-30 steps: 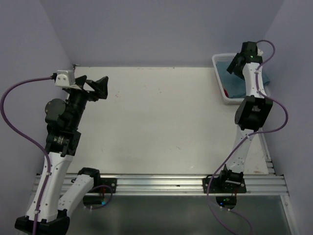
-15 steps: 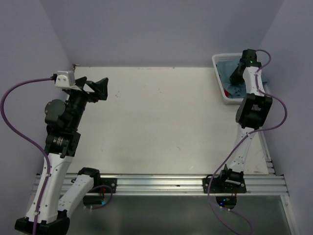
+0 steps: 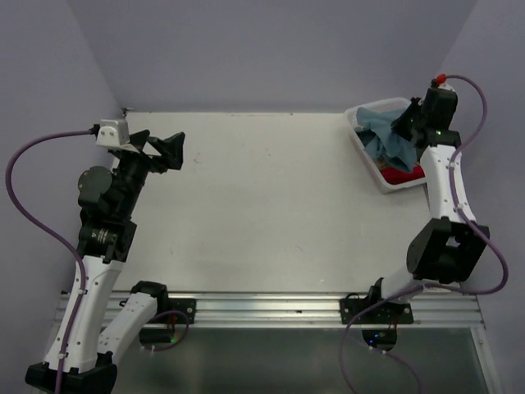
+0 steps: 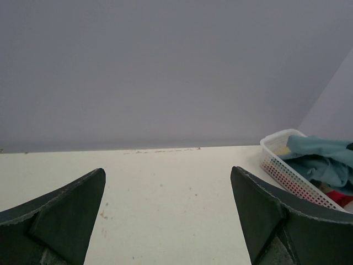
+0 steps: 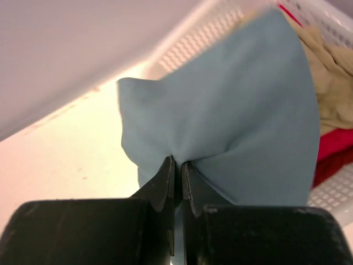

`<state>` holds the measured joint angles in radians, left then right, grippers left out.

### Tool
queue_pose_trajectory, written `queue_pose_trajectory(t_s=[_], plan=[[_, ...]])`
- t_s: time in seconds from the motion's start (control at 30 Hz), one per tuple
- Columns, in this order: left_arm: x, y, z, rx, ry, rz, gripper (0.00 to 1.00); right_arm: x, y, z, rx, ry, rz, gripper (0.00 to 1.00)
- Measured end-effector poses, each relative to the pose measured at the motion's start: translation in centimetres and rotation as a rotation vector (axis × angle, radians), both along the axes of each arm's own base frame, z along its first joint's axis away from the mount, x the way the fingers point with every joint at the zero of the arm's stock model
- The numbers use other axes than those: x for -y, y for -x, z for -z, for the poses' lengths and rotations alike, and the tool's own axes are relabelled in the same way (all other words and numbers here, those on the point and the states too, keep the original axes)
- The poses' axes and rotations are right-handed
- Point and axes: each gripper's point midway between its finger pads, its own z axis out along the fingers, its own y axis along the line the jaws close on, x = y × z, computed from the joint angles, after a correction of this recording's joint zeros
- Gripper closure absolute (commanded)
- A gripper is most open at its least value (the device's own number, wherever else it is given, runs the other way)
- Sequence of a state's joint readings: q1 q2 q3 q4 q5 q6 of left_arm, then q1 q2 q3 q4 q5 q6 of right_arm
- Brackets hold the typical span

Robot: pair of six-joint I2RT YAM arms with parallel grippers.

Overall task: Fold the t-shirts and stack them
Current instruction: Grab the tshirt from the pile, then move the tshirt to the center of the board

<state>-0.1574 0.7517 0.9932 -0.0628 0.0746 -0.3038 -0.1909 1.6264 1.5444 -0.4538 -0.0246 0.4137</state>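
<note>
- Grip: right claw [image 5: 176,163] pinches a fold of the blue t-shirt [image 5: 242,105], which hangs over the white basket [image 3: 367,158] at the far right of the counter [image 3: 262,197].
- Lift it clear of the rim before carrying it to mid-counter; the red shirt [image 5: 333,152] beneath might snag, though that is hard to tell.
- Left claw [image 4: 166,172] hangs spread and empty.

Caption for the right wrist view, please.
Right end effector shut on a fold of the blue t-shirt, held over the white basket.
</note>
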Motion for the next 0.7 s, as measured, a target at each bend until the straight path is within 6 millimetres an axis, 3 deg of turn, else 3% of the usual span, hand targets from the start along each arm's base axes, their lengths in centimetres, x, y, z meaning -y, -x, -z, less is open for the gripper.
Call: queue_pose_trajectory(t_s=[0.17,0.3,0.43,0.7], plan=[[0.3,-0.6,1.2,-0.031,-0.004,0.013,0.00,-4.9,3.7,-9.5,0.269,0.019,-0.171,1.00],[0.6,-0.8,1.7,-0.041,0.001,0.026,0.00,-8.8,6.3,-14.3,0.411,0.021,-0.339,1.00],[0.7,-0.7,1.3,-0.027,0.010,0.030,0.00,-12.6,8.2,-15.8,0.455,-0.010,-0.513,1.00],[0.7,-0.5,0.9,-0.014,0.013,0.033,0.00,-20.2,12.1,-15.9,0.447,-0.144,-0.867,1.00]])
